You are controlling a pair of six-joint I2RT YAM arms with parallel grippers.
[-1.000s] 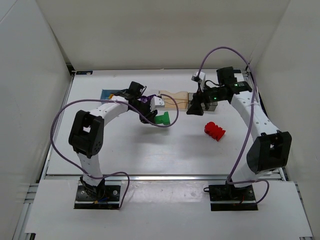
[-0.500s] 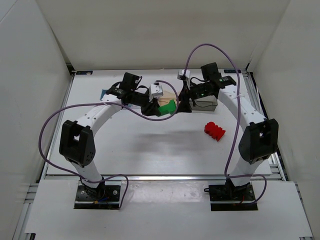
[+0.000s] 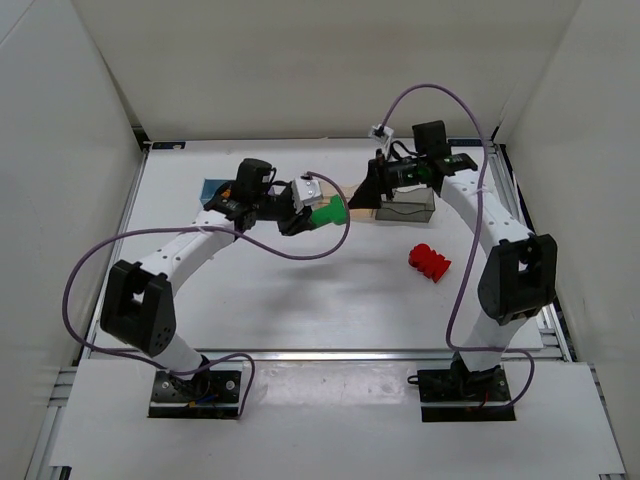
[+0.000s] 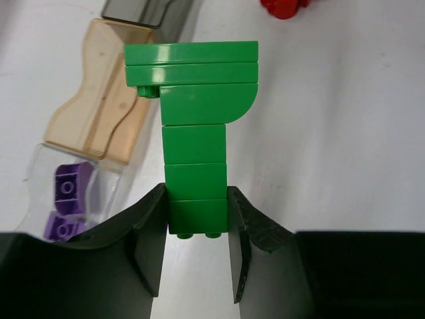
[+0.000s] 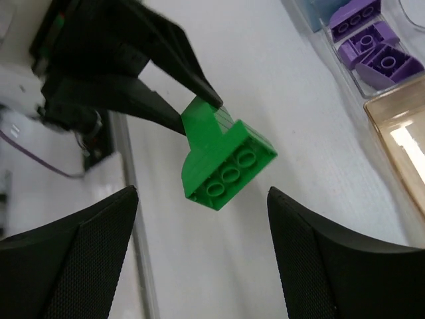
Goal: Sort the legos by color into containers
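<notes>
My left gripper (image 4: 197, 199) is shut on the narrow end of the green lego (image 4: 194, 126), which it holds above the table (image 3: 300, 290) with the wide end pointing away. In the top view the green lego (image 3: 328, 212) hangs between the two grippers. My right gripper (image 3: 362, 195) faces it, open, and its fingers (image 5: 73, 252) stand wide just short of the green lego (image 5: 226, 159) without touching it. The red lego (image 3: 429, 261) lies on the table to the right. Purple legos (image 5: 372, 46) lie in the clear container (image 4: 40, 166).
The pale orange container (image 4: 106, 106) sits beside the clear one, then the smoky grey container (image 3: 405, 208) under my right arm. The blue container (image 3: 215, 187) shows at the back left behind my left arm. White walls enclose the table.
My left gripper has carried the green lego up and toward the back. My right gripper has swung left to face it and has opened wider.
</notes>
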